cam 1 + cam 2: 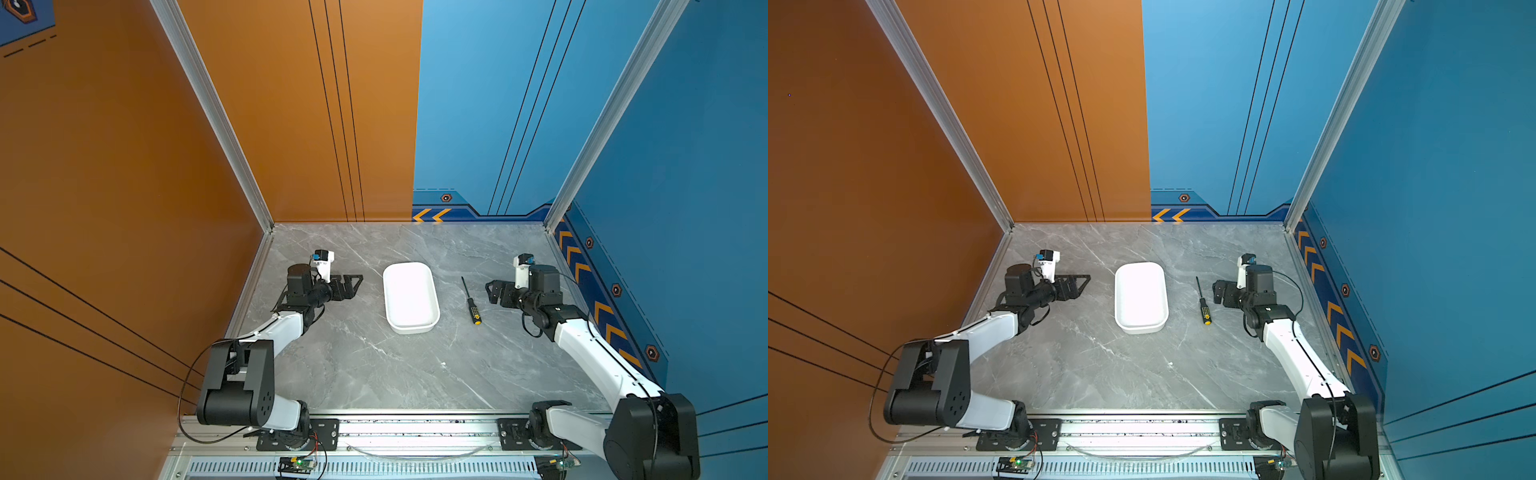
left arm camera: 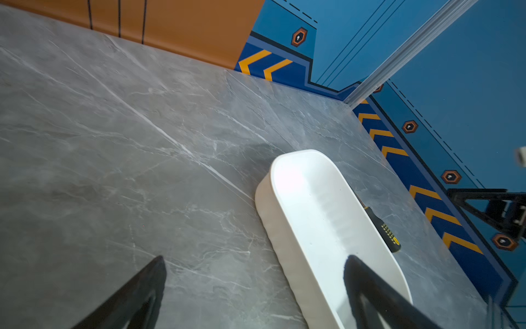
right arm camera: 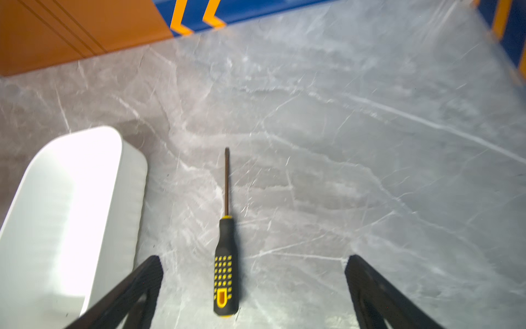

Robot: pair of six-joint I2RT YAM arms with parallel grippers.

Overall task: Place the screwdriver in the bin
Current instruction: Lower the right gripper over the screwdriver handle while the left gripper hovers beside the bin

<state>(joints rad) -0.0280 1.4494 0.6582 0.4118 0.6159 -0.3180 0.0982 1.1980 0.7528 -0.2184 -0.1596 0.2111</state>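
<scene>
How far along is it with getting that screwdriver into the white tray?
Nothing is finished: the bin is empty, and the screwdriver lies on the table beside it. In hand: the right gripper is open, aimed at the handle, not touching. To do: grip it, carry it over, drop it in.

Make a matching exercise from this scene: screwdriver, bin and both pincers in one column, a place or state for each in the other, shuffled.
Things:
1. screwdriver
2. bin
3. left pincer
4. right pincer

Places or states:
a. white, nothing inside
b. lying flat on the table, right of the bin
c. open, right of the screwdriver
d. open, left of the bin

Pairs: 1-b, 2-a, 3-d, 4-c
</scene>
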